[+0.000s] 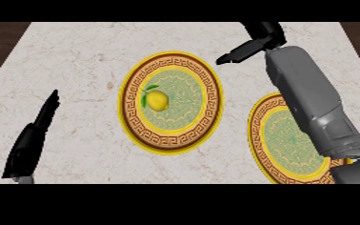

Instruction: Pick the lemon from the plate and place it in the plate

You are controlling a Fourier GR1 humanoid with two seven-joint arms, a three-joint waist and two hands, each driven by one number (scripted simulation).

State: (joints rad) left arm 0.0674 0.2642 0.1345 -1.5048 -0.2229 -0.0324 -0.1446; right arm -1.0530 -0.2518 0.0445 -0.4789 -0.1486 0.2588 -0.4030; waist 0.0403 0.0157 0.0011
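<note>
A pale marble table (84, 57) fills nearly the whole view, its top cream-white with faint grey and brownish veins running across it. The far edge lies beyond the top of the view. Past the table's left edge a strip of dark brown wooden floor (13, 33) shows, and a matching dark strip lies beyond the right edge. The light is even and soft.

Table (84, 52): pale veined marble look, smooth. Plates (172, 103), (288, 140): glazed, patterned ceramic look. Forearm (309, 100): grey, smooth, faintly glossy casing.
</note>
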